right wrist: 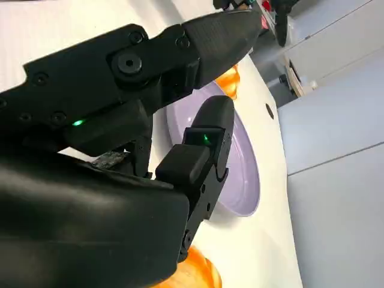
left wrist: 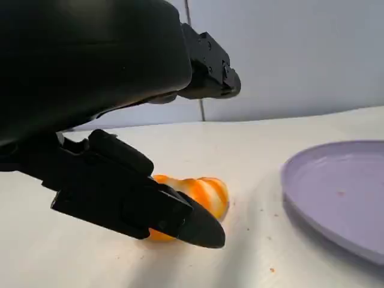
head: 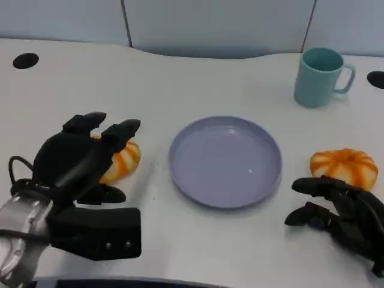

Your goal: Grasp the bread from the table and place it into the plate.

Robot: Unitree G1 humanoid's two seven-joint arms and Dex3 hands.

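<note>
Over at the left edge of the white bench, the left hand is hovering right over an orange-and-white striped bread, its fingers spread apart above the loaf and a lower finger reaching in just in front of it — the left wrist view is showing that finger's tip beside the bread with nothing clamped, the loaf lying flat on the bench. The bread is sitting just to the left of the plate, apart from its rim.

Moving to the middle, the round lavender plate is lying flat on the bench, its rim showing in the left wrist view well clear of the loaf. Behind it and to the right, a teal mug is standing upright with its handle pointing right.

On to the right side — a second bread, the same orange and white stripes, is lying just right of the plate. The right hand is resting in front of it, fingers apart and holding nothing, the nearest fingertip sitting just beside the loaf; whether it is touching, I cannot tell.
</note>
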